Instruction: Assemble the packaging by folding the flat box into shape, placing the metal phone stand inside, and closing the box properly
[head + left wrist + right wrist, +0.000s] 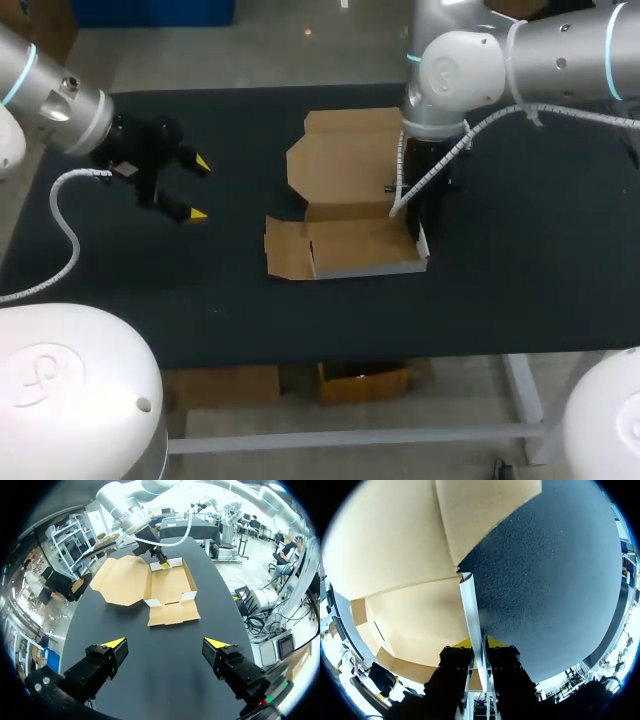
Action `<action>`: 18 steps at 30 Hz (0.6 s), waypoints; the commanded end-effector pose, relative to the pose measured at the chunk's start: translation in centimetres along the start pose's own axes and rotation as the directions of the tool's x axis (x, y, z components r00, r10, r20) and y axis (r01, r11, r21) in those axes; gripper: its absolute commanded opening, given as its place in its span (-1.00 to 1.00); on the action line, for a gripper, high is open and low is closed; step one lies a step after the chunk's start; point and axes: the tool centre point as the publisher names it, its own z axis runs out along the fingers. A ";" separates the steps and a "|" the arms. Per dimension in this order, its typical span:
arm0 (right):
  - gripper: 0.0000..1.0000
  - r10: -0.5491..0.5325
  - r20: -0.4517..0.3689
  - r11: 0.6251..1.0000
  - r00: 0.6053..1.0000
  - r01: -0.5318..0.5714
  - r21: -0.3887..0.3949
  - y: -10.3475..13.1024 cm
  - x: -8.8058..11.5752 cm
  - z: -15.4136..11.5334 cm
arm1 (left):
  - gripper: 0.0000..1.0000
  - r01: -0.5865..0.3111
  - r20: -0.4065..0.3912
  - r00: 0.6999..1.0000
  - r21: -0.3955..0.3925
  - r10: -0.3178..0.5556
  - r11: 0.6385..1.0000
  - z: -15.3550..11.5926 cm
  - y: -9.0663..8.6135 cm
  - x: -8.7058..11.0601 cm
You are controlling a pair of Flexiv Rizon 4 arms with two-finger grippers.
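The half-folded brown cardboard box (pixel 352 243) lies on the black counter (pixel 520 290), its lid flap (pixel 345 150) open flat. The right jaws are clamped on its white side wall (pixel 471 620), with one yellow tip (pixel 165 565) inside the box. The left jaws stand apart, well away from the box.

- The box (pixel 345 205) lies on the tabletop (pixel 520 290), near its middle and slightly to the right.
- Its tray (pixel 365 245) is on the near side. The lid panel (pixel 345 160) lies flat behind it, toward the far edge.
- A side flap (pixel 287 250) lies flat on the tabletop at the tray's left end.
- The right claw (pixel 479 642) stands at the tray's right end, astride the right wall (pixel 470 610). One finger is inside the tray and one outside, with the wall pinched between them.
- The left claw (pixel 200 188) hangs above the tabletop, well to the left of the box, with its fingers wide apart.
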 end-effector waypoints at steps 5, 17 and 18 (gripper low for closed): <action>-0.82 0.004 0.001 0.992 1.000 -0.004 -0.128 -0.1 0.3 -0.1 | 1.00 0.000 -0.002 1.000 -0.003 0.000 1.000 0.0 0.0 0.0; -0.99 -0.009 0.007 0.980 1.000 0.010 -0.200 0.5 0.4 0.2 | 1.00 0.000 -0.002 1.000 -0.003 0.000 1.000 0.0 0.0 0.0; -1.00 -0.008 0.004 0.979 1.000 0.009 -0.204 0.5 0.4 0.3 | 1.00 0.000 -0.002 1.000 -0.003 0.000 1.000 0.0 0.0 0.0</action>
